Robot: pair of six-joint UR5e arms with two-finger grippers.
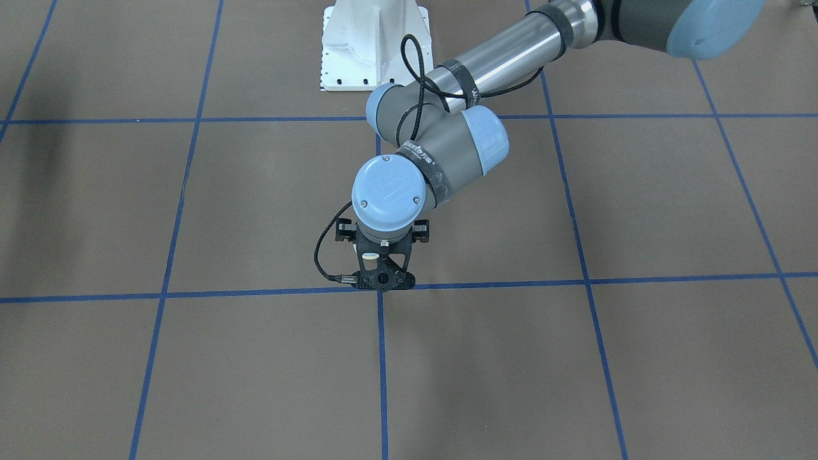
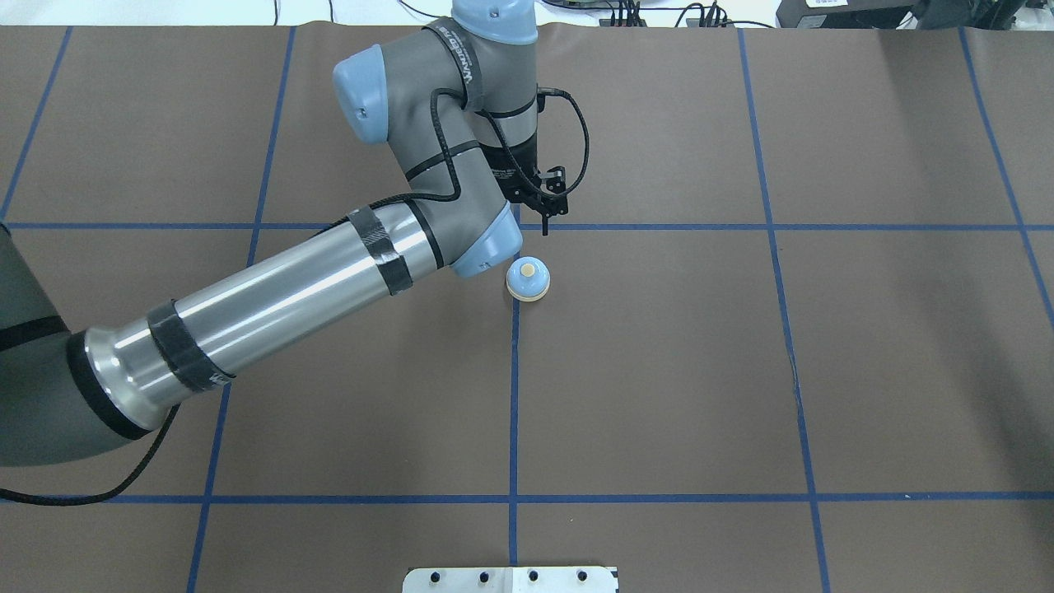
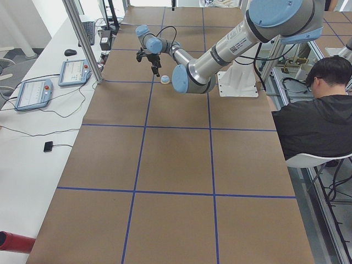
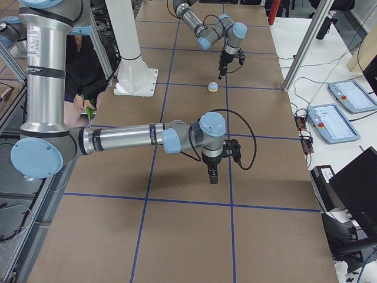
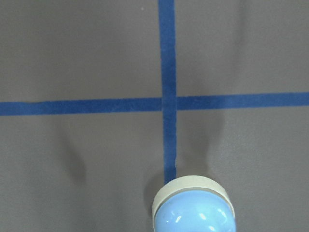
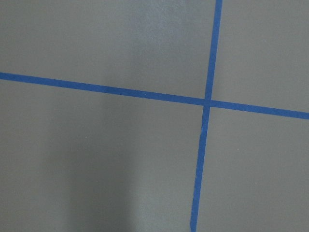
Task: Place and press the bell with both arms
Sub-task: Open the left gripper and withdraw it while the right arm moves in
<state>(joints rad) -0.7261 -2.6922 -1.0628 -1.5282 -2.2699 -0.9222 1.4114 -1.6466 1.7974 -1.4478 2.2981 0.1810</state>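
Observation:
The light-blue bell (image 2: 528, 278) with its cream base and button stands upright on the brown table beside a blue tape line. It also shows in the exterior left view (image 3: 165, 80), the exterior right view (image 4: 212, 87) and at the bottom of the left wrist view (image 5: 194, 208). My left gripper (image 2: 544, 229) hangs just beyond the bell, above a tape crossing, not touching it, and is open and empty. In the front view the left gripper (image 1: 382, 281) points down and the wrist hides the bell. My right gripper (image 4: 212, 177) hovers over the table far from the bell; I cannot tell if it is open.
The white bolted pedestal (image 2: 510, 579) stands at the robot's table edge. An operator (image 3: 316, 110) sits beside the table. Teach pendants (image 3: 36, 91) lie on the side desk, and metal frame posts (image 4: 306, 44) rise by the table's edge.

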